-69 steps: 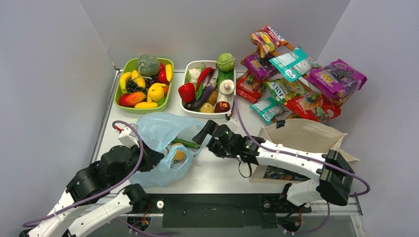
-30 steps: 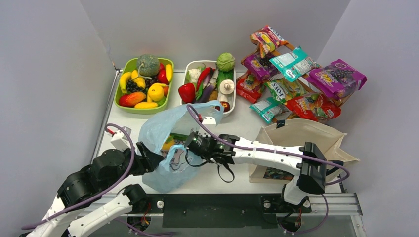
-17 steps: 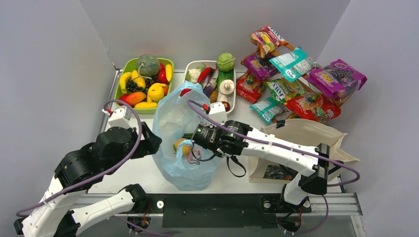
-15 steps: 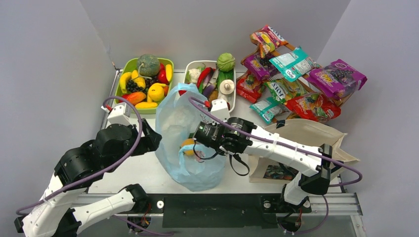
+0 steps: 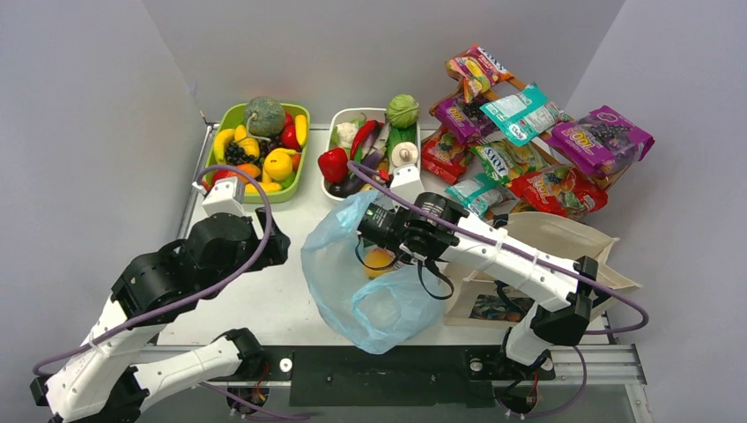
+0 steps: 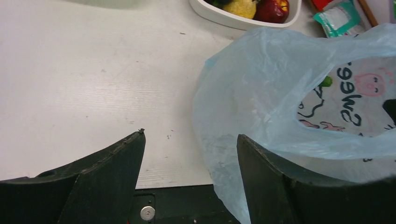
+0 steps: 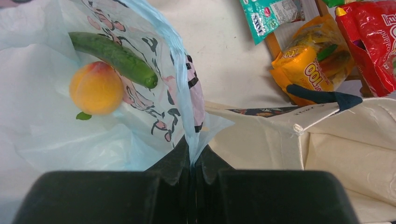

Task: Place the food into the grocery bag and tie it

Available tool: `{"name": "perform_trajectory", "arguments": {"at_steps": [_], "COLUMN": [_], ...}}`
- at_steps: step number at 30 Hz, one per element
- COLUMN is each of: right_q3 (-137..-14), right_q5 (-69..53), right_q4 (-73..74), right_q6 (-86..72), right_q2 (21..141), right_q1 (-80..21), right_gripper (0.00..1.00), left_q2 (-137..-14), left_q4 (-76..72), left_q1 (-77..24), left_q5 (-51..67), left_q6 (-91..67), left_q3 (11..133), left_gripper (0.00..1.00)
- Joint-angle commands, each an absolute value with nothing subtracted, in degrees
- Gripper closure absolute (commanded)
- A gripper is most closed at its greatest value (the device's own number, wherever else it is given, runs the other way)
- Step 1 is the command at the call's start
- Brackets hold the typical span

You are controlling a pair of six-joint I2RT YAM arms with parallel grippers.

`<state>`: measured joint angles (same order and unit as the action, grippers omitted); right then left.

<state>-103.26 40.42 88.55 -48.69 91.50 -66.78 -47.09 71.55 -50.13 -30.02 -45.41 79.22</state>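
Your right gripper (image 7: 191,161) was clenched on the rim of the grocery bag (image 5: 374,295). Its jaws were pressed together with the thin blue film pinched between them, on the side of the bag facing the canvas tote (image 5: 546,242). The bag slumped on the table (image 5: 238,300) with its mouth gaping upward. Its lowest fold reached the table's near edge, so there was no room on that side of the bag. Inside the bag a peach (image 7: 95,87) lay touching a cucumber (image 7: 114,57). To the right of the bag the tote crowded close. You could not tell whether the two were touching, but no open lane showed between them. Your left gripper (image 6: 190,140) was released, jaws spread wide and holding nothing, and it hovered to the left of the bag, apart from its wall in the top view. Bare tabletop stretched left of the bag out to the table's edge. Beyond the bag a narrower bare strip ran before the white tray (image 5: 333,132), with the green tray (image 5: 302,167) farther left. The snack packets (image 5: 528,141) lay beyond the bag to its right, well apart from it.
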Motion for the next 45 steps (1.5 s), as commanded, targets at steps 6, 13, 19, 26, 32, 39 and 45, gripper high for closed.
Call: {"name": "perform_trajectory", "arguments": {"at_steps": [6,13,19,26,32,39,45], "right_q3": [-108.5,-104.5,-98.7,-96.9,-95.6,-94.4,-93.2], "right_q5": [41.5,39.8,37.1,34.4,32.9,31.8,31.0], "right_q4": [89.9,88.3,84.5,82.0,80.6,80.1,79.2], "right_q6": [-46.9,-46.5,-45.4,-43.5,-42.9,-42.9,-42.2], "right_q2": [96.5,94.4,91.0,89.8,88.9,87.8,87.9], "right_q1": [-65.0,-64.0,-62.3,-61.3,-61.0,-61.0,-60.7], "right_gripper": [1.0,1.0,0.99,1.0,1.0,1.0,1.0], "left_q2": [-57.0,-66.3,-76.2,-85.0,-95.7,-104.7,-108.3], "left_q4": [70.2,57.2,47.9,38.4,36.4,36.3,34.2], "left_q1": [-36.7,-15.4,-11.5,-9.7,-7.3,-6.6,-6.5], "left_q5": [-32.2,-13.4,-15.4,-16.3,-14.2,-13.5,-13.3], "left_q6": [-34.7,-25.0,-21.8,-22.3,-22.7,-19.3,-18.4], "left_q3": [81.5,80.6,81.9,84.1,91.1,98.4,99.7], "left_gripper": [0.29,0.27,0.26,0.23,0.22,0.21,0.2]}}
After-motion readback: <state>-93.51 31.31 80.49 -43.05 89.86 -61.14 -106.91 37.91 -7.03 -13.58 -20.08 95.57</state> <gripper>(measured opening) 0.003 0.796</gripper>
